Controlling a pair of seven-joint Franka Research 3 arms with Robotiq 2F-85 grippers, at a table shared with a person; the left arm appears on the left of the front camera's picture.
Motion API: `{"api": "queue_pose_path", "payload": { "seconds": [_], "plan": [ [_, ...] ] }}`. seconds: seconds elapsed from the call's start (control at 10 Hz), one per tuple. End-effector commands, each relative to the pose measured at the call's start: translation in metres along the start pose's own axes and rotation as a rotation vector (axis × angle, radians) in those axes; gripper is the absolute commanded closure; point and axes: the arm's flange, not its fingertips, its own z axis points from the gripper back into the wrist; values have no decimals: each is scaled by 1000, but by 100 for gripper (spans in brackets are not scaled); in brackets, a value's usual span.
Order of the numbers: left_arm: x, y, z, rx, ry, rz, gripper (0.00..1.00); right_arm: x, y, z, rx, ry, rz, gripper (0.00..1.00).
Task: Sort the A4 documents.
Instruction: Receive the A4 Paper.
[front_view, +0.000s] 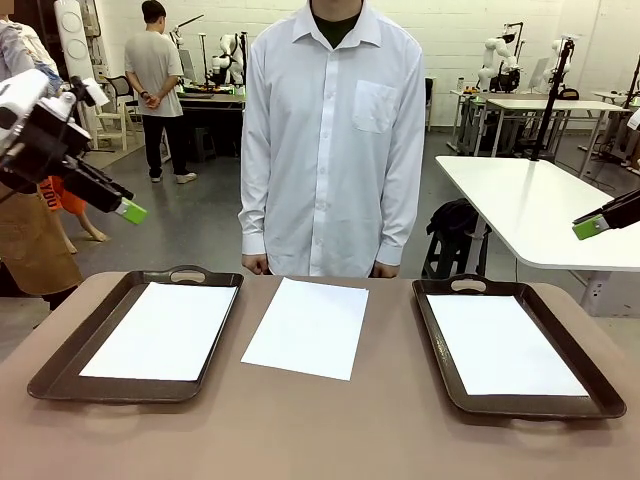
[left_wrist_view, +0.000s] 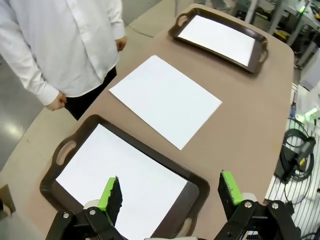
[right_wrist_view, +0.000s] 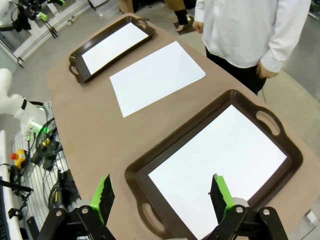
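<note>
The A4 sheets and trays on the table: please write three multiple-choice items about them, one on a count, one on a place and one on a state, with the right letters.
1. How many dark brown trays stand on the table?
A) one B) two C) four

2. Where does the loose A4 sheet lie?
A) under a tray B) in the person's hand C) on the bare table between the trays

3. How do the fingers of the left gripper stand?
A) open, holding nothing B) shut on a sheet C) shut, empty

Answers: 1 B, as the left tray and right tray are there. 2 C, as bare table borders it all round. 3 A, as the green pads stand wide apart.
</note>
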Motion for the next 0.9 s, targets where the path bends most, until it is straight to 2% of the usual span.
{"api": "queue_pose_path", "payload": {
  "seconds": [0.0,0.3,0.8],
  "plan": [
    [-8,-4,-6,-35,-35,-33,0,0,0,-2,-1,1,1,0],
    [-17,-2,0,-70,-67,-68,0,0,0,-2,-1,1,1,0],
    [-12,-2,-3,-63,-78,-36,0,0,0,-2,-1,1,1,0]
  ]
}}
